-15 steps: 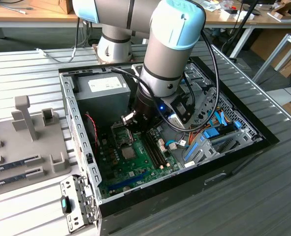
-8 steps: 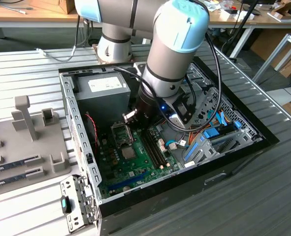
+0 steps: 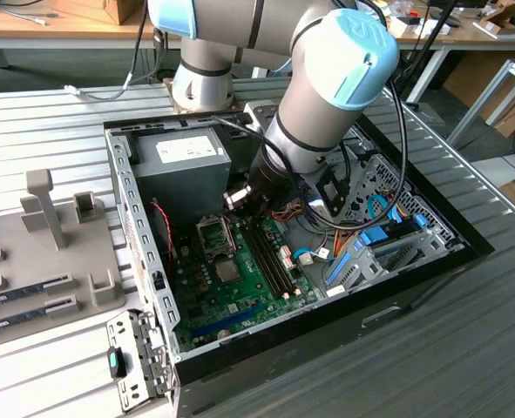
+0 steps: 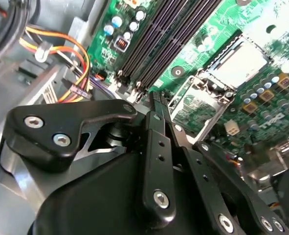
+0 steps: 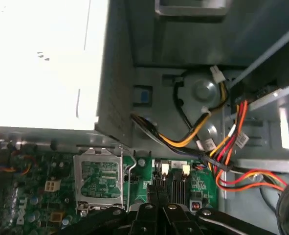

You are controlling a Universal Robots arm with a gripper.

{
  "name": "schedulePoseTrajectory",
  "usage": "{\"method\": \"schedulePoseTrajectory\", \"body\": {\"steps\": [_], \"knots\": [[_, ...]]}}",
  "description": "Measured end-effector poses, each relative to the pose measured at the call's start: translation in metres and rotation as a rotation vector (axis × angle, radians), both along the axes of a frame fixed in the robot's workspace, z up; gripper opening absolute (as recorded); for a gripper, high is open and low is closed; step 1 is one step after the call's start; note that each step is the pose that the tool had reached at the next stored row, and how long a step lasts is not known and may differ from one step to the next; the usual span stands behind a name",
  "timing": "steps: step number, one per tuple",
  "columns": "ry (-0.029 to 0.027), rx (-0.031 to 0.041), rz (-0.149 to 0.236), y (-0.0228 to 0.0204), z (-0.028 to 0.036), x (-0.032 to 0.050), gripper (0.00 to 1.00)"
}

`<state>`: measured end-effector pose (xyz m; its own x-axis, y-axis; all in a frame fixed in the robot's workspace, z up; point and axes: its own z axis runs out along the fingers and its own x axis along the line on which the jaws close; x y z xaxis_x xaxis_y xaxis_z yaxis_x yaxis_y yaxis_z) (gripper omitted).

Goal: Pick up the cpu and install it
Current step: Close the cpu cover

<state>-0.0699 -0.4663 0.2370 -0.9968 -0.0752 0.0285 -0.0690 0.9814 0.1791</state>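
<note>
- Looking into the open pc case (image 3: 144,261), centre of the exterior view.
- Arm (image 3: 327,96) reaches down into it from the upper middle.
- Gripper (image 4: 156,98) hangs over the green motherboard (image 3: 231,296), fingers pinched narrow with nothing visible between them.
- Silver-grey cpu (image 4: 242,62) lies flat in the socket (image 3: 215,235), near the fingertips, not touching.

No legible text on anything
</note>
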Motion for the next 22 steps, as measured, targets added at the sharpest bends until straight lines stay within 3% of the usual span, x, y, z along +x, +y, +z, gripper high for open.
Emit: {"method": "schedulePoseTrajectory", "body": {"steps": [2, 5, 8, 10, 11, 13, 14, 15, 22], "knots": [[0.0001, 0.0026, 0.038, 0.0, -0.0003, 0.0, 0.11], [0.0004, 0.003, 0.123, 0.0003, -0.003, 0.0002, 0.11], [0.0005, 0.0032, 0.16, 0.0015, -0.0054, 0.0013, 0.11], [0.0012, 0.0078, 0.181, 0.0015, -0.0055, 0.0024, 0.11], [0.0013, 0.0146, 0.189, 0.0015, -0.0057, 0.0032, 0.11], [0.0023, 0.0484, 0.206, 0.0016, -0.0057, 0.0074, 0.11], [0.0026, 0.0608, 0.213, 0.0016, -0.0057, 0.0087, 0.11], [0.003, 0.0674, 0.226, 0.0016, -0.0058, 0.0091, 0.11], [0.0083, 0.0789, 0.354, 0.0016, -0.0075, 0.0095, 0.11]]}}
